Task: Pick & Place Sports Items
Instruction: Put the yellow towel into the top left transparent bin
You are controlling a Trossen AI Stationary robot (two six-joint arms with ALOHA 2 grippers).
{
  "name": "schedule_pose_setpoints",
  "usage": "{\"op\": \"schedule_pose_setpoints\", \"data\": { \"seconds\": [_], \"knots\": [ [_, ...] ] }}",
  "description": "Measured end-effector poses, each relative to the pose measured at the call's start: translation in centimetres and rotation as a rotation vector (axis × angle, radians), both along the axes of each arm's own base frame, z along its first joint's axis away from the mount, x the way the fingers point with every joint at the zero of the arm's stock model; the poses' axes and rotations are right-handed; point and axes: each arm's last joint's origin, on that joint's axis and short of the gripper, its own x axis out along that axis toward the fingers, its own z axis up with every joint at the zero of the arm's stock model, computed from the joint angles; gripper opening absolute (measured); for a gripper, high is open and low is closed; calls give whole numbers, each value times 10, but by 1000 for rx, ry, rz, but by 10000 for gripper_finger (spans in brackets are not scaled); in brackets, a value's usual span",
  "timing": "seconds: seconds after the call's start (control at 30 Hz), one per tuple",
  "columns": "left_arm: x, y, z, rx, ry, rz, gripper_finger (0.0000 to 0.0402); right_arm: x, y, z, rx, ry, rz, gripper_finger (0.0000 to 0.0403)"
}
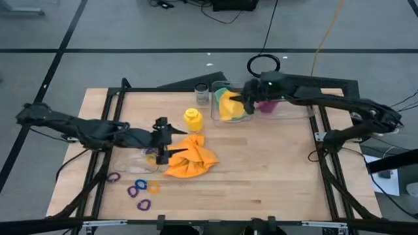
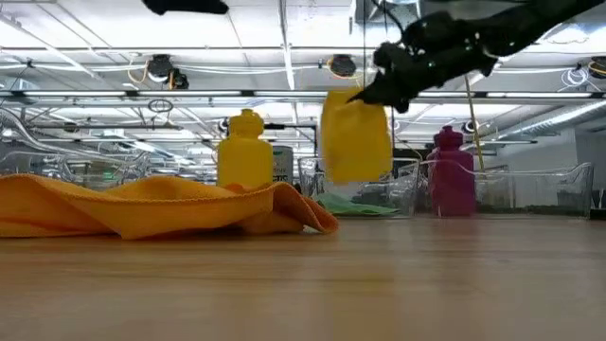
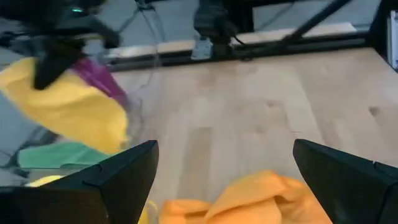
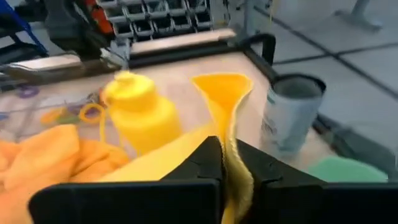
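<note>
My right gripper (image 1: 243, 99) is shut on a yellow cloth (image 2: 355, 133), which hangs over a clear box (image 1: 219, 116) at the table's far middle. A green cloth (image 2: 355, 204) lies in that box. An orange cloth (image 1: 191, 156) lies crumpled on the table at the centre. My left gripper (image 1: 163, 140) hovers open at its left edge, raised above it. A yellow bottle (image 1: 192, 119) stands upright behind the orange cloth. A purple bottle (image 2: 453, 175) stands in a second clear box. Several coloured rings (image 1: 138, 189) lie near the front left. My right gripper pinches a bunched fold of the yellow cloth (image 4: 231, 134) between its two shut fingers. A funnel-shaped tuft sticks out past the fingertips. The fingers come slanting from the table's right side. The cloth hangs slack below them, clear of the table.
A small grey cup (image 1: 201, 94) stands left of the clear box, by the far edge. The clear box with the purple bottle (image 1: 287, 108) sits at the far right. Bare wood lies at the front centre and right (image 1: 261, 183).
</note>
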Motion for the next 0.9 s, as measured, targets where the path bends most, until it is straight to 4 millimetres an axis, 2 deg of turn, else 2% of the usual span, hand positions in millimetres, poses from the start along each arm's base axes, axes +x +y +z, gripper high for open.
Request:
{"op": "schedule_pose_setpoints", "data": {
  "seconds": [0.33, 0.7, 0.9],
  "knots": [
    [14, -6, -12, 12, 38, -46, 310, 17, -24, -41, 79, 78, 35, 0],
    [15, -6, -11, 13, 25, -52, 310, 13, -55, -62, 128, 89, -56, 0],
    [15, -6, -11, 13, 24, -52, 310, 15, -59, -66, 118, 83, -69, 0]
  ]
}}
